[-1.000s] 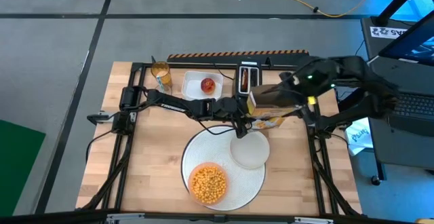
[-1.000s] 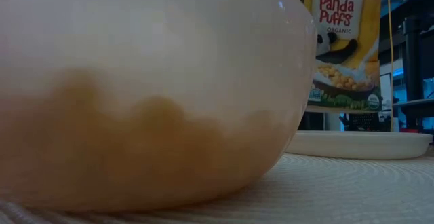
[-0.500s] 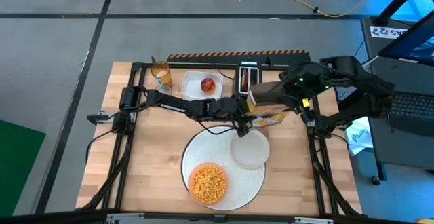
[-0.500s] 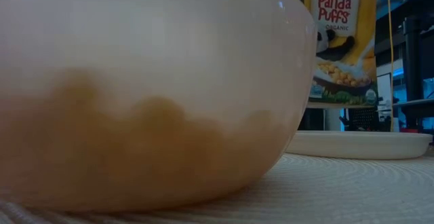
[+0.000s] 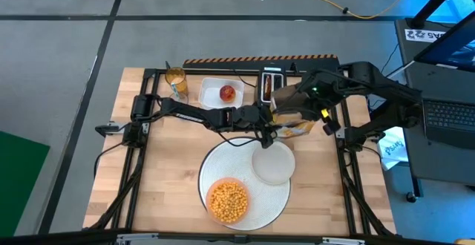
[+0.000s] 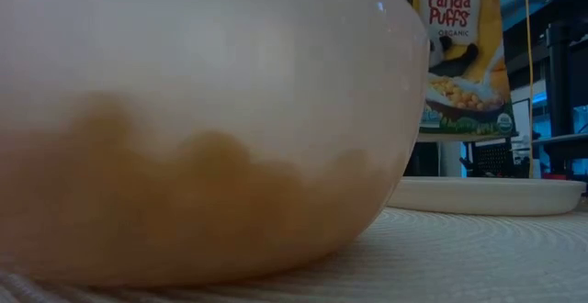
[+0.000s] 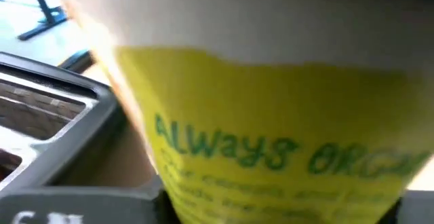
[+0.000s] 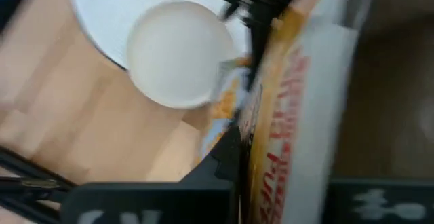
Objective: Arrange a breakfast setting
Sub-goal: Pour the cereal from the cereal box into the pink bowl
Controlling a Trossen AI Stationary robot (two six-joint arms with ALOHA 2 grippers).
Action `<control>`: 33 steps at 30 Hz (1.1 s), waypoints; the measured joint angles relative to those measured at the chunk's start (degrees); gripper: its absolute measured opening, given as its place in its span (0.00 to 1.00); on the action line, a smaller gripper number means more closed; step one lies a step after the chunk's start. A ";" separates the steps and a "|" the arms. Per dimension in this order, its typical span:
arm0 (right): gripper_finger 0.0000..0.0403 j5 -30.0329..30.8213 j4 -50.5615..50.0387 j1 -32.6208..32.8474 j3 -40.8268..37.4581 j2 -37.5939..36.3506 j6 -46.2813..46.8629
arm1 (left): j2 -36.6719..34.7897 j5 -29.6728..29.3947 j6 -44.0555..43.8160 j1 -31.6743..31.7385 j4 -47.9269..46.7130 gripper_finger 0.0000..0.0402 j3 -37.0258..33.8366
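Judging progress, we see bowl (image 5: 227,200) filled, plate (image 5: 272,164) on mat (image 5: 211,169); apple (image 5: 228,93), bagel unplaced; right gripper (image 5: 291,105) clamps cereal box (image 5: 295,123), left gripper (image 5: 269,130) unclear.

The desk (image 5: 163,178) is made of light wood and has a black frame around it. A big round white placemat (image 5: 219,163) lies flat on the desk, near the front edge. At the back of the desk stands a white rectangular tray (image 5: 211,87). Just beside the tray, to its right, sits a black toaster (image 5: 272,78). To the left of the tray stands a jar (image 5: 176,82) with something orange in it. A yellow cereal box (image 5: 293,115) shows near the toaster; whether it touches the desk cannot be told.
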 joint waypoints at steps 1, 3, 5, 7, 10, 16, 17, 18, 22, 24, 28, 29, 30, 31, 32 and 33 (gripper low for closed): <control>0.02 -0.84 0.00 0.00 0.00 0.09 -0.09 | -0.15 -0.95 0.08 -0.02 -0.63 0.31 0.28; 0.01 -0.74 0.11 0.02 0.00 0.10 -0.43 | -0.17 -1.37 0.10 -0.04 -0.85 0.33 0.96; 0.01 -0.58 0.37 0.07 0.00 0.04 -0.53 | -0.74 -0.82 -0.16 -0.04 -1.18 0.36 1.58; 0.00 -0.31 0.35 0.07 0.00 -0.07 -0.16 | -1.58 -1.15 -0.08 -0.03 -1.61 0.41 2.39; 0.00 1.94 0.81 0.07 -0.02 -0.53 1.38 | -3.52 -1.20 -0.35 0.02 -2.09 0.49 2.63; 0.00 5.32 1.52 0.07 -0.04 -1.75 7.28 | -9.21 -0.96 -2.11 0.00 -5.86 0.63 2.72; 0.00 6.17 1.52 0.07 -0.04 -1.81 8.58 | -10.44 -0.91 -2.13 -0.02 -7.04 0.65 2.72; 0.00 6.76 1.49 0.07 -0.04 -2.01 9.51 | -11.26 -0.91 -2.15 -0.04 -7.14 0.66 2.72; 0.00 9.69 1.13 0.07 -0.04 -2.96 14.87 | -15.12 -0.78 -2.18 -0.19 -8.78 0.67 2.77; 0.00 10.47 1.09 0.07 -0.04 -3.15 16.70 | -16.70 -0.78 -2.08 -0.22 -9.49 0.67 2.78; 0.00 11.01 -0.02 0.07 -0.13 -3.31 20.18 | -19.27 -0.94 -1.94 -0.46 -10.59 0.67 2.78; 0.00 11.07 -0.10 0.07 -0.15 -3.31 21.08 | -19.79 -1.00 -1.93 -0.53 -11.25 0.67 2.78; 0.00 11.32 -0.11 0.07 -0.15 -3.31 21.73 | -20.02 -1.09 -1.94 -0.61 -10.73 0.67 2.85; 0.00 11.42 -0.30 0.07 -0.16 -3.31 22.50 | -20.23 -1.18 -1.93 -0.69 -10.59 0.67 2.98; 0.00 11.41 -0.18 0.07 -0.17 -3.31 23.23 | -20.76 -1.09 -1.91 -0.74 -11.39 0.67 2.89; 0.00 11.42 0.13 0.07 -0.17 -3.33 24.26 | -20.98 -0.96 -1.91 -0.87 -12.21 0.67 2.69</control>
